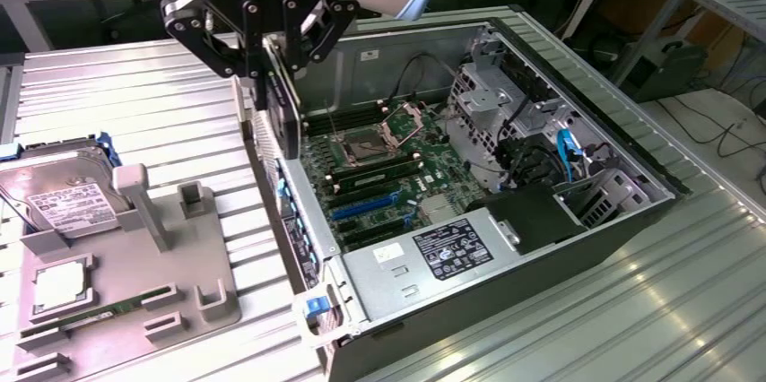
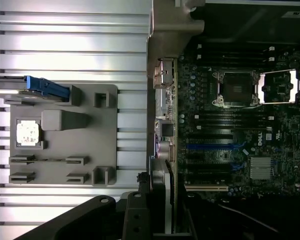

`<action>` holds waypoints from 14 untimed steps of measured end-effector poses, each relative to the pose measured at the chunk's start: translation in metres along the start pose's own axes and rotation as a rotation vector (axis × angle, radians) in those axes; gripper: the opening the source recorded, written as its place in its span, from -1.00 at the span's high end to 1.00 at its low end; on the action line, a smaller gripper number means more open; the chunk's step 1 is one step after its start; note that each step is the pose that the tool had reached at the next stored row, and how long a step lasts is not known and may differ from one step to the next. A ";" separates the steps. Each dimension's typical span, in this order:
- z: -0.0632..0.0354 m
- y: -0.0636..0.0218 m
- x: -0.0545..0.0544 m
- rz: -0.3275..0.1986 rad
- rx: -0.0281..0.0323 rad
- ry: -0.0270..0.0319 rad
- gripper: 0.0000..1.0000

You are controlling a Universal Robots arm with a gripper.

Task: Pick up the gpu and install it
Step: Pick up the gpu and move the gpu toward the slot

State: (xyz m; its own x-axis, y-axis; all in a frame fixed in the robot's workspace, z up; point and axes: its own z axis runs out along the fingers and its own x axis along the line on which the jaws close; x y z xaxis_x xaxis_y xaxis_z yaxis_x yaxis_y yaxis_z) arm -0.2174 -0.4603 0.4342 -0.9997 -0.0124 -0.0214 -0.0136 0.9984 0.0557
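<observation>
**Desk:** Where is the gpu sitting relative to your gripper?

**Operator:** I'm watching the gripper pinching the gpu between its fingers, gripping the card's upper part. The card is hanging upright and edge-on below the fingers. It is reaching down alongside the wall of the open computer case on the exterior view's left. Its lower end is hanging just beside the motherboard. I can't tell whether it is touching anything there.

**Desk:** And how is the arm standing?

**Operator:** The arm is coming in from above with the wrist pointing straight down over that edge of the case. The grey holder is lying on the ribbed surface well apart from the gripper, and it is carrying the hard drive.
</observation>
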 end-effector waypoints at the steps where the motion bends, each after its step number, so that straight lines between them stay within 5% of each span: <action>1: 0.0000 0.0000 -0.001 0.000 0.0000 0.0000 0.44; 14: 0.0003 -0.0002 -0.014 0.000 0.0000 0.0000 0.44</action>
State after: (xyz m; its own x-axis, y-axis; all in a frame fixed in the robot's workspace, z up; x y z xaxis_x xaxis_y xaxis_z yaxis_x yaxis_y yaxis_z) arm -0.2031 -0.4603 0.4342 -0.9997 -0.0124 -0.0214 -0.0136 0.9984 0.0557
